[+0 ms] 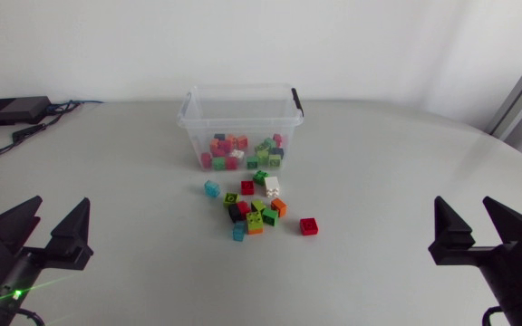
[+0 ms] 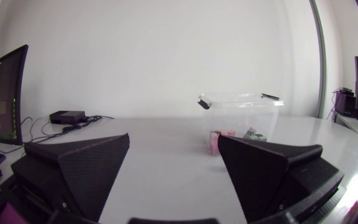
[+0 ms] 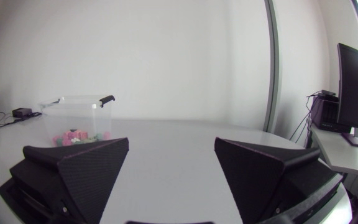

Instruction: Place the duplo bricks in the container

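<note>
A clear plastic container (image 1: pixel 240 122) with black handle clips stands at the table's middle back, holding several coloured duplo bricks (image 1: pixel 241 150). In front of it lies a loose cluster of bricks (image 1: pixel 254 210) in green, red, orange, blue and white, with one red brick (image 1: pixel 309 226) a little apart to the right. My left gripper (image 1: pixel 51 232) rests open near the front left, far from the bricks. My right gripper (image 1: pixel 472 234) rests open at the front right. The left wrist view shows the container (image 2: pixel 240 121) ahead of its open fingers (image 2: pixel 92 168); the right wrist view shows the container (image 3: pixel 78 118) far ahead beyond one finger (image 3: pixel 79 168).
A black box (image 1: pixel 12 110) with cables (image 1: pixel 34 131) lies at the back left of the table.
</note>
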Robot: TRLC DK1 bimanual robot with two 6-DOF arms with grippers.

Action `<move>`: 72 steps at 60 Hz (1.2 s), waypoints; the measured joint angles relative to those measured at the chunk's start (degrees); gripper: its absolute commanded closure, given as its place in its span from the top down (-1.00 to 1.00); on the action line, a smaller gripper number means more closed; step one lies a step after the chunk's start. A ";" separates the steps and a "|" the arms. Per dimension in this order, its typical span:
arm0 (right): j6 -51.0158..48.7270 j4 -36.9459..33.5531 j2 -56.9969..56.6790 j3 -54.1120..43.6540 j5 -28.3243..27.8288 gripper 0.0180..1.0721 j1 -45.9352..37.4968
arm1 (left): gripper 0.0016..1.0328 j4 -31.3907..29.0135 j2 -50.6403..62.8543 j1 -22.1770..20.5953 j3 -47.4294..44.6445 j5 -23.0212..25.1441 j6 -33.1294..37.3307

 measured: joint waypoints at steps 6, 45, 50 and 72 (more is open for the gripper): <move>0.00 0.00 0.00 0.00 0.02 0.90 0.00 | 0.91 0.00 0.00 0.00 -0.02 -0.02 0.00; 0.22 -2.10 7.10 8.24 4.66 0.90 7.76 | 0.86 -2.91 15.04 -0.02 10.21 -0.81 -0.04; 0.22 -3.37 11.13 11.19 6.12 0.90 10.43 | 0.86 -4.85 23.39 -1.36 15.50 -1.14 -0.48; 0.83 -14.97 29.14 23.82 7.58 0.89 16.41 | 0.90 -22.34 59.45 -12.44 39.82 -5.81 -2.19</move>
